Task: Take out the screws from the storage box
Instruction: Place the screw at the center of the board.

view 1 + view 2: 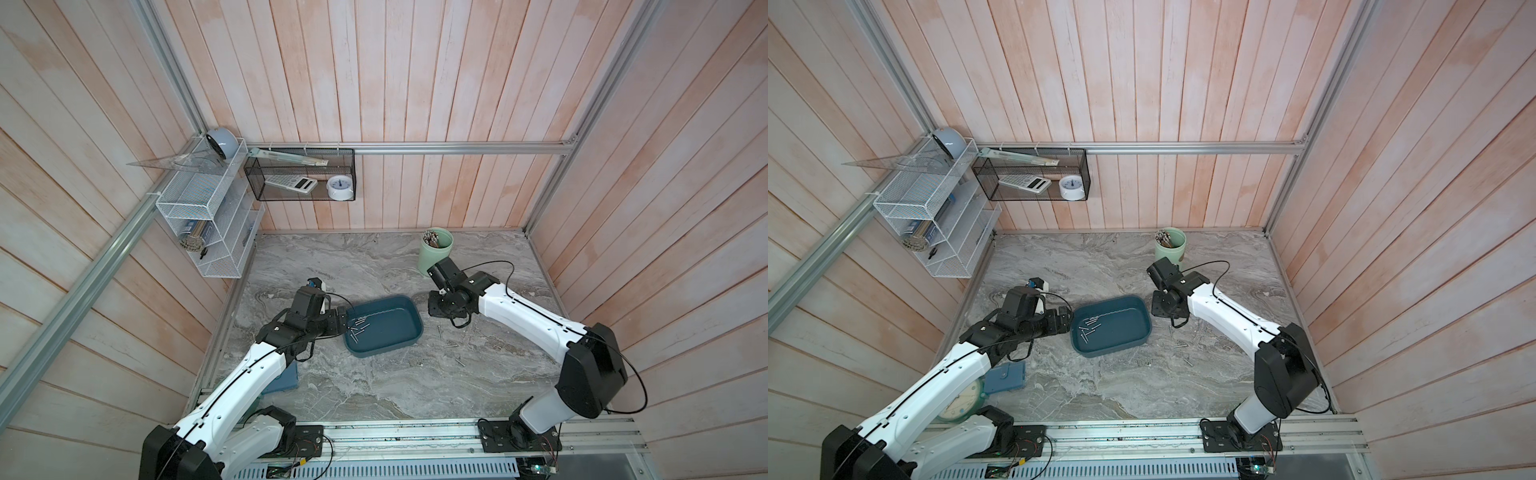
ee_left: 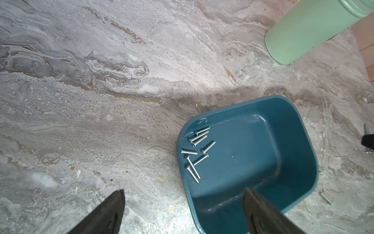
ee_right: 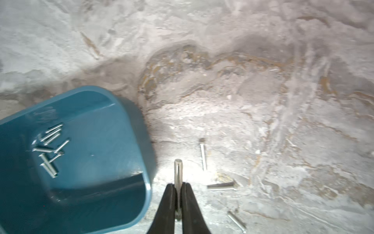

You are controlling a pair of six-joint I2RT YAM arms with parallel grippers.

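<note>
Since your right gripper [image 3: 178, 185] pinches one screw [image 3: 178, 168] just outside the box [image 3: 125, 113], beside a few loose screws [image 3: 203, 156], you probably unload there. Your left gripper [image 2: 183, 190], spread wide, hovers above the box rim; about eight screws [image 2: 200, 139] lie inside.

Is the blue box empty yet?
Not empty: about eight screws lie in the storage box, bunched near one end.

storage box [image 2: 242, 152]: dark teal-blue, plain | screws [image 2: 200, 159]: shiny silver-grey | table [image 1: 374, 257]: grey marble, white veins, brown streaks | cup [image 2: 303, 32]: pale mint green | walls [image 1: 415, 83]: whitewashed pinkish planks | arms [image 1: 532, 320]: white, black joints | basket [image 1: 251, 178]: black mesh | wire rack [image 1: 183, 208]: white
</note>
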